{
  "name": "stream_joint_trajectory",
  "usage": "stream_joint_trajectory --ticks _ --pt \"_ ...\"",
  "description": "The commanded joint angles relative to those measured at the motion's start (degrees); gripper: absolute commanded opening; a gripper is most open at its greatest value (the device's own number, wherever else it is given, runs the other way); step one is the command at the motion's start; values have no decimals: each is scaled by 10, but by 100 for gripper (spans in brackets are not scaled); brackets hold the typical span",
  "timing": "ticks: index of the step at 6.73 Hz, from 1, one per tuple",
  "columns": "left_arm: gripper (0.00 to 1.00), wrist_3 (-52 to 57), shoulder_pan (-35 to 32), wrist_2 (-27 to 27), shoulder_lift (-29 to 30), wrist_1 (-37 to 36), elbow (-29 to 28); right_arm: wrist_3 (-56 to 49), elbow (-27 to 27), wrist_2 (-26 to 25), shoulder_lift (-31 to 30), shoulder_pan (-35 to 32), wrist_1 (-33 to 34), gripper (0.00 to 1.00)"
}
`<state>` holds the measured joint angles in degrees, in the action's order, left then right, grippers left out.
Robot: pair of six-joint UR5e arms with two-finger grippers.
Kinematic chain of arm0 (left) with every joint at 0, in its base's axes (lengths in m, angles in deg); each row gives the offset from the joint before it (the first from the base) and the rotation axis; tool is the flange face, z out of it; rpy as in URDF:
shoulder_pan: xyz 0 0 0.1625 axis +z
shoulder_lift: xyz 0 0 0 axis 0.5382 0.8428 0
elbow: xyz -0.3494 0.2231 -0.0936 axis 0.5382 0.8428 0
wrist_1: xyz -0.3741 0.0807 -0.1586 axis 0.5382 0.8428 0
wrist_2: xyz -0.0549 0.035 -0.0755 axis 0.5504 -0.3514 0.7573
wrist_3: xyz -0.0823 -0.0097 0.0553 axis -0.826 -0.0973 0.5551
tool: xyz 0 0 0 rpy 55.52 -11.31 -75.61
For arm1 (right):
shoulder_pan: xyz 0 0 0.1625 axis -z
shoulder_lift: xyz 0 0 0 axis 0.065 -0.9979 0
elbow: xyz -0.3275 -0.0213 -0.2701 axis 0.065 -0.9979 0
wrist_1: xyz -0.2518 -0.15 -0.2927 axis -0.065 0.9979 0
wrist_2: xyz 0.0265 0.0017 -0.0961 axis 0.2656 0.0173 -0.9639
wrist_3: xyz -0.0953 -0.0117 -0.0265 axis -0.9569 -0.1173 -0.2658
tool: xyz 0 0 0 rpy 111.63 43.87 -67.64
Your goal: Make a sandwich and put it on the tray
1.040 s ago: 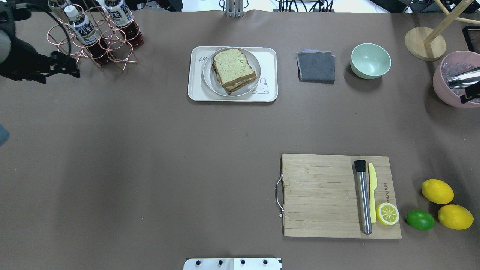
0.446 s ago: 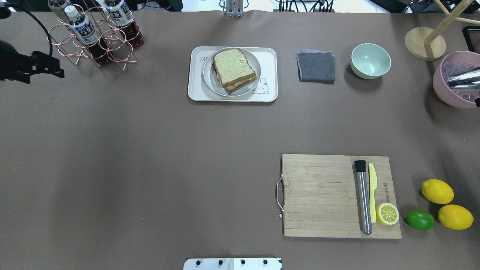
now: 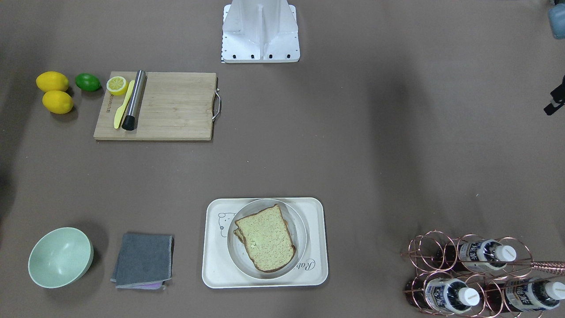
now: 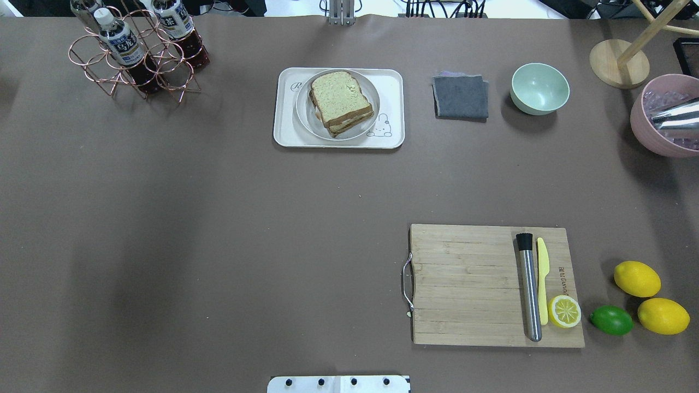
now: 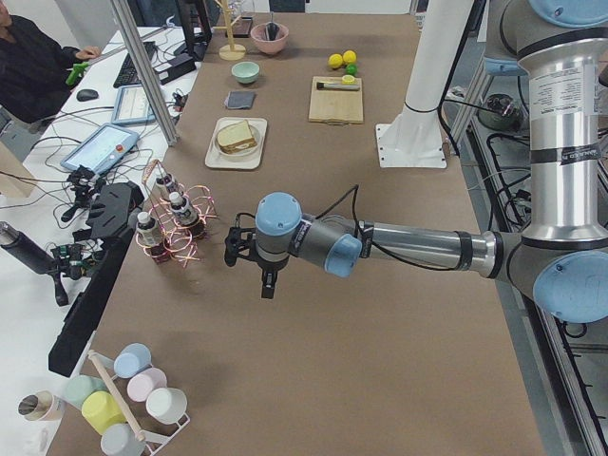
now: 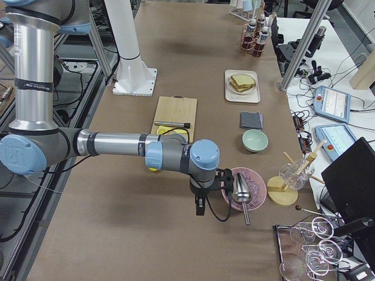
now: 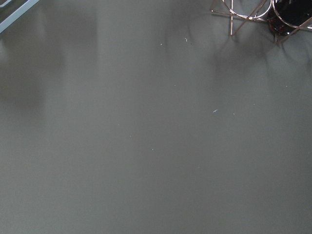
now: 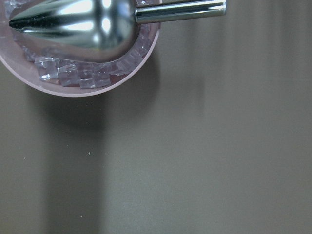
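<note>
Nearest me, the robot's white mount plate is sitting at the table edge; just beyond it on my right the wooden cutting board is lying square, carrying a steel rod, a yellow knife and a lemon half, with a lime and two lemons just off its right side; a broad stretch of brown tabletop is running from the board to the far row. In that far row the sandwich is resting on a grey plate, and the plate is sitting inside the tray; a grey cloth and a green bowl are lying to its right, and a copper bottle rack is crowding the far left corner. The side views are giving me what the overhead is not: the left gripper is hanging beside the rack, the right gripper is hanging beside the pink bowl; I cannot tell how either pair of jaws is standing. The right wrist camera is showing ice cubes under a steel scoop in that bowl.
</note>
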<state>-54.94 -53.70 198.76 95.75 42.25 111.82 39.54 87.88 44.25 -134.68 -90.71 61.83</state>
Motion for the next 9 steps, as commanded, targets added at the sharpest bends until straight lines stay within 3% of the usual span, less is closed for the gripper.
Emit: stream_joint_trajectory --ticks 1,6,9 --pt "97 105 -58 10 2 -66 -3 4 0 0 5 -2 -1 100" --pt "97 111 -68 -44 6 -83 -5 6 0 -1 7 -2 -3 100" --pt "97 109 -68 -44 14 -83 -5 7 0 -1 7 -2 -3 100"
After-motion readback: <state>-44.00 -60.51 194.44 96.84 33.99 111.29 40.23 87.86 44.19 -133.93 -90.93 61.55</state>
